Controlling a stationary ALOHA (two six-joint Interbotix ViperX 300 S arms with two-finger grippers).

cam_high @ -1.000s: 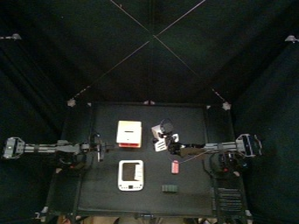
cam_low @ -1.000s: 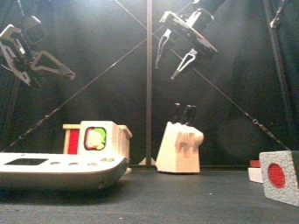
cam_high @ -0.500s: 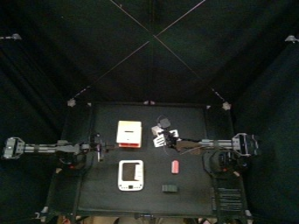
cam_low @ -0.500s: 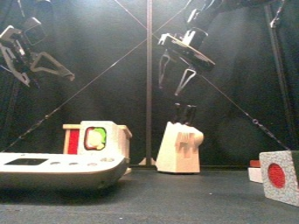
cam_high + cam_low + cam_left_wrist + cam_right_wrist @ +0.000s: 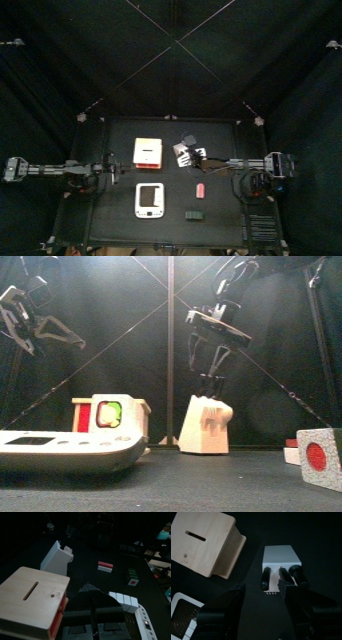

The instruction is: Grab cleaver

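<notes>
A pale wooden knife block stands mid-table with several dark handles sticking out of its top. I cannot tell which handle is the cleaver's, and no pale blade shows. My right gripper hangs open just above those handles. In the top view it is at the block's right side. The right wrist view looks down on the block and the handles close in front of the jaws. My left gripper rests closed, high at the left.
A wooden box with red and green stands left of the block. A flat white device lies front left. A cube with a red circle is at the front right. A tiny red piece and a dark block lie nearer the front.
My right gripper has come down and moved in over the knife block's handles. The left arm and the objects have not moved.
</notes>
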